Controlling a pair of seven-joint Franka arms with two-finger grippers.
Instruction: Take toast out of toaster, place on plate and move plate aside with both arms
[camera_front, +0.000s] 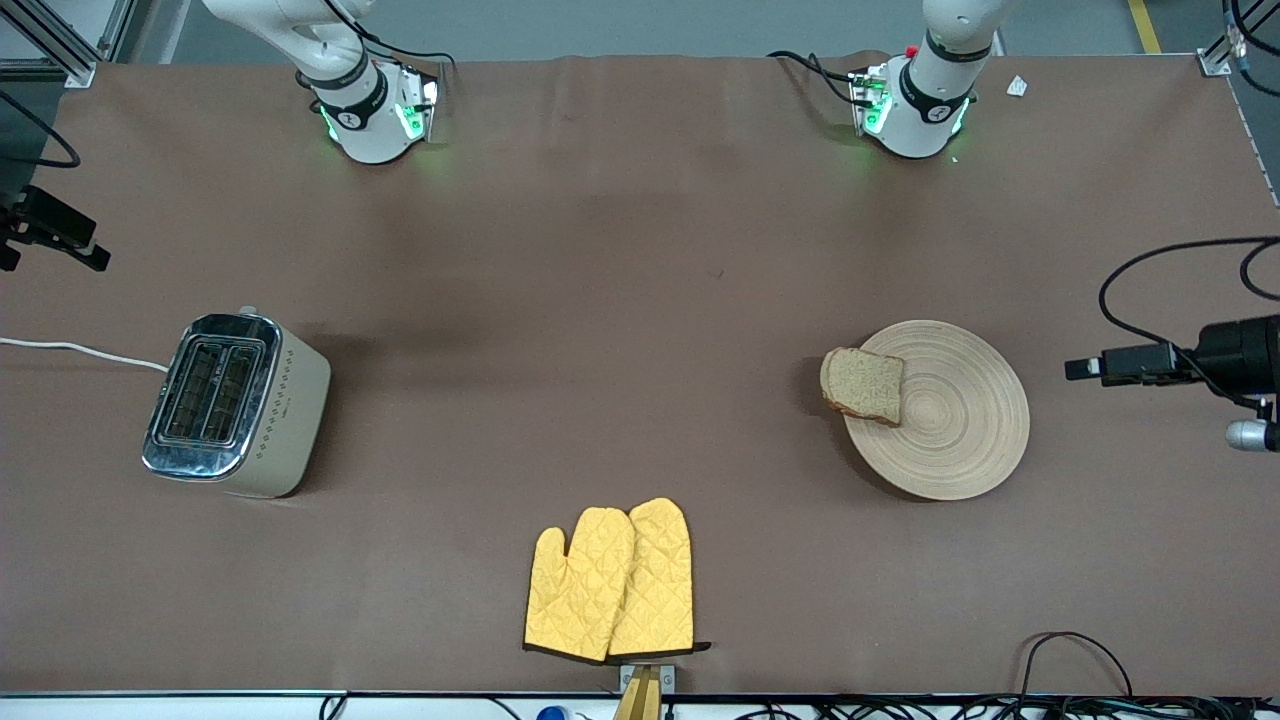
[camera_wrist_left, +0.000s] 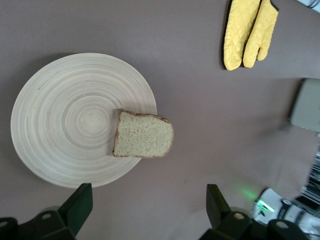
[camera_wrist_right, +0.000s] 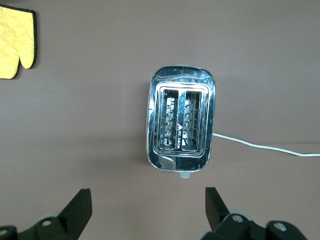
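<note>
Toast (camera_front: 863, 385) lies flat on the plate (camera_front: 950, 440), overhanging the rim on the side toward the right arm's end of the table; the plate sits toward the left arm's end, well apart from the toaster (camera_front: 232, 404), with the yellow oven mitts (camera_front: 612, 582) nearer the front camera than the plate. Left gripper (camera_wrist_left: 150, 210) hangs over the plate and toast — jaws spread wide, nothing held. Right gripper (camera_wrist_right: 148, 210) hangs over the toaster, well apart from the plate — jaws likewise wide, empty.
</note>
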